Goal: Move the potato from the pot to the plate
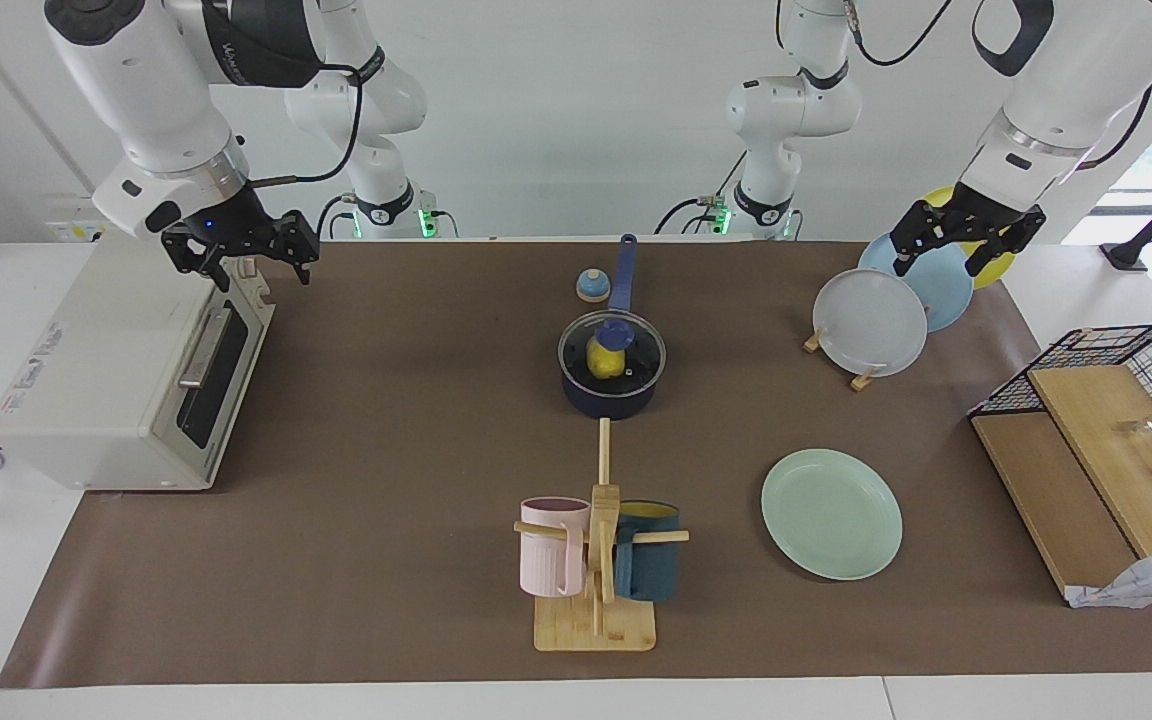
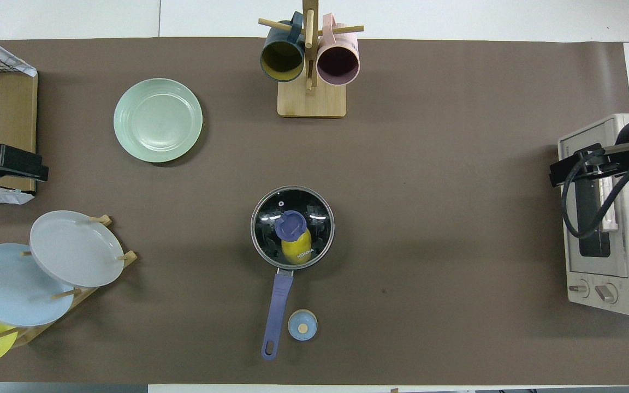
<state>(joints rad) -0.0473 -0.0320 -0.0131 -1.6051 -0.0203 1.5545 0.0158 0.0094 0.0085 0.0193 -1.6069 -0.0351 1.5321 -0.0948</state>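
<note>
Way into the pot [image 1: 612,385] is being blocked by its glass lid [image 1: 612,352]

The potato [image 1: 603,358] is being covered by the lid. Bare mat [image 1: 396,450] is being left around the pot and the mint-green plate [image 1: 831,513]; the mug rack [image 1: 597,560] is being stood nearby.

A clear glass lid [image 1: 612,347] with a metal rim, at frame centre, gleamed over the glossy yellow potato [image 1: 603,358]. The matt brown table cover [image 1: 386,420] looked like paper. The mug rack [image 1: 596,600] was pale wood; the mint plate [image 1: 831,513] looked smooth.
</note>
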